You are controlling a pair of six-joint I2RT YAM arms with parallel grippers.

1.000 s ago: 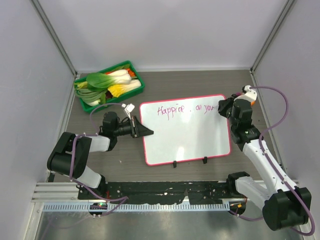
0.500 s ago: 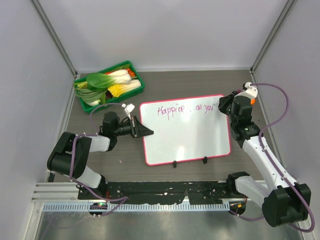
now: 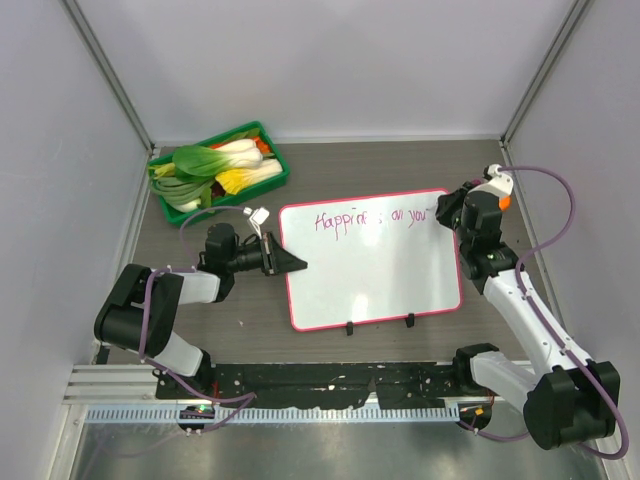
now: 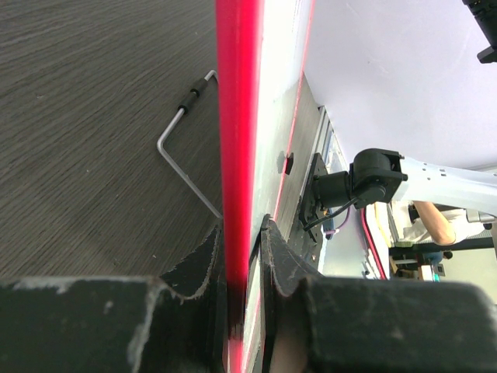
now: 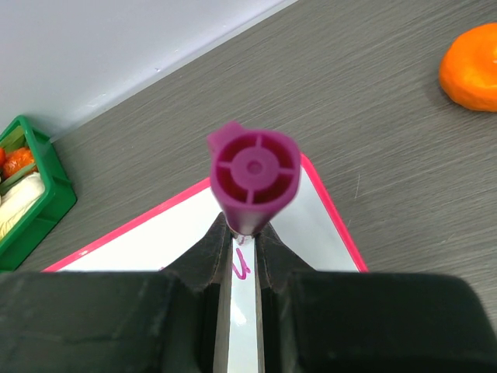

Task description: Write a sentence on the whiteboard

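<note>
Since the whiteboard (image 3: 370,265) stands propped at a slant over the dark surface (image 3: 250,315) and is steadied only along its left edge, the largest risk, as I judge it, is the whole board pivoting or sliding under the marker's push. That would bend or smear the letters, and a loosened hold on the thin pink-red frame (image 4: 237,116) would cause it. Next, the first line of the sentence (image 3: 370,217), running along the far edge, ends close to the far right corner. A further stroke to the right could run onto the frame or off the board unless the writing drops to a new line nearer the arms. Too much downward pressure could also tip the marker (image 5: 253,175) in its grip, and too little would leave gaps in the letters. The left pincer (image 4: 245,233) is closed almost fully, its two dark fingers pressed on either face of the frame at the board's left edge. The right pincer (image 5: 241,237) is shut tight on the purple marker, held over the far right corner by the last purple stroke. Its tip is hidden behind the barrel, so I cannot tell whether it touches the board.
</note>
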